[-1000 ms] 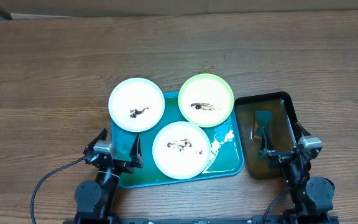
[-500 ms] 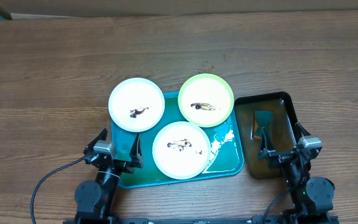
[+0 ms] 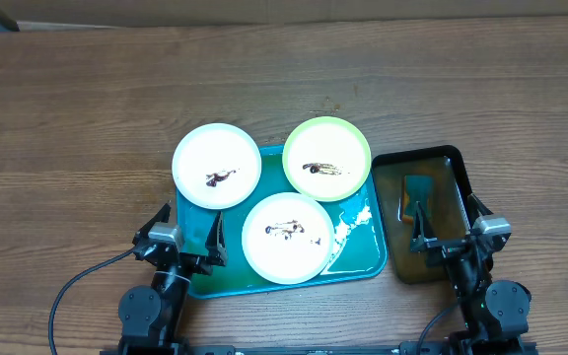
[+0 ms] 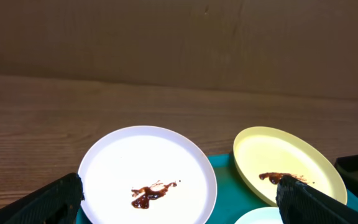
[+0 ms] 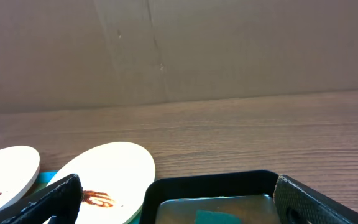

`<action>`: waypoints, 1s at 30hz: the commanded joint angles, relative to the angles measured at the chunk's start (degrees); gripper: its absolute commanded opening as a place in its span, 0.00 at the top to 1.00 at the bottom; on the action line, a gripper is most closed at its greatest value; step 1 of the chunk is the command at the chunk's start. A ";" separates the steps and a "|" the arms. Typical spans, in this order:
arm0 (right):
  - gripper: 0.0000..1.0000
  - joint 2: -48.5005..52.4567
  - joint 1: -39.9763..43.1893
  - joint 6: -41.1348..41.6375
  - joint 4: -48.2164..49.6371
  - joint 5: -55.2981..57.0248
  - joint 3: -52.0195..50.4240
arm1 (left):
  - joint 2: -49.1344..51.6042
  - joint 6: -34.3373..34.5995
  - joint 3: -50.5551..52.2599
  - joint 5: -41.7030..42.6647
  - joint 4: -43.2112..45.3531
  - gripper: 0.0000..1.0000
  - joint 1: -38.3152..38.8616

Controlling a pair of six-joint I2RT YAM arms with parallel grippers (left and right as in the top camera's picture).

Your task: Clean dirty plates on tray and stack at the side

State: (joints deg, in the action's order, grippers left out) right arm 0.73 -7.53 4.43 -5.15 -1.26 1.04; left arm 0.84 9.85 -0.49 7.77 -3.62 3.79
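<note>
Left gripper (image 3: 187,237) and right gripper (image 3: 446,237) gape empty; pressing rims, I'd tip plates (image 3: 216,166) overhanging the tray (image 3: 361,258) (all smeared).

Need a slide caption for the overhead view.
Left white plate, green plate and front white plate, all smeared, on teal tray; left gripper and right gripper open.

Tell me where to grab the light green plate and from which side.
Pinch the light green plate by its thin rim at the far edge, coming from the far side with one finger above and one below. That edge seems to overhang the teal tray, clear of the brown smear and black tray.
</note>
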 commanded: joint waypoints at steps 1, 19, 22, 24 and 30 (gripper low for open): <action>0.00 -0.57 0.22 -0.39 0.33 0.39 -0.57 | -0.59 -1.53 0.22 0.66 0.00 0.00 0.35; 0.00 -0.50 0.22 6.47 -2.49 1.79 1.03 | -0.42 -0.52 -3.13 -2.23 -3.91 0.00 0.35; 0.00 0.15 0.22 6.54 -6.67 2.99 4.28 | 1.20 -0.94 -6.75 -2.45 -7.67 0.00 0.35; 0.00 1.27 0.22 6.80 -9.33 2.93 6.75 | 3.30 -0.92 -9.46 -2.38 -10.32 0.00 0.35; 0.00 9.03 0.22 10.62 -19.37 2.64 16.39 | 14.84 -1.11 -20.94 -1.79 -19.82 0.00 0.35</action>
State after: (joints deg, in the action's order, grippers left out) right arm 6.33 -7.53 12.08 -22.81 0.67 11.94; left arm 10.76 9.85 -15.20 5.80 -21.58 3.79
